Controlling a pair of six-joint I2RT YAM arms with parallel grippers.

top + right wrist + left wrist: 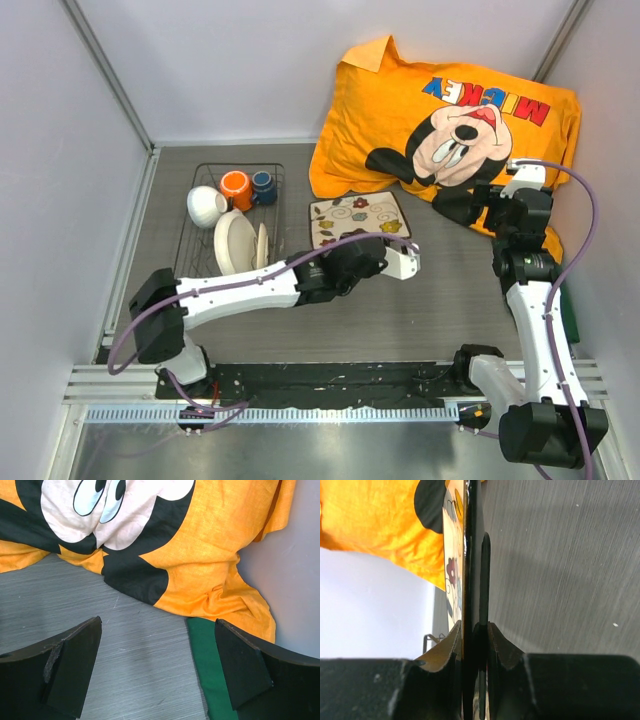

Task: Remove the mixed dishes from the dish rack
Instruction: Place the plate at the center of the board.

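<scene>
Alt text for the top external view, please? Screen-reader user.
Left pincer grips the near edge of a square flowered plate, just right of a wire dish rack holding a cream bowl, white bowl, orange mug and blue cup. The right pincer hangs open near an orange Mickey Mouse pillow.

Orange Mickey pillow [400, 100] (rumpled) lies touching a green mat [204, 672].

The left arm [240, 290] hid the square plate's [358, 218] near edge; a green item [205, 675] ran off the right wrist view's bottom.
</scene>
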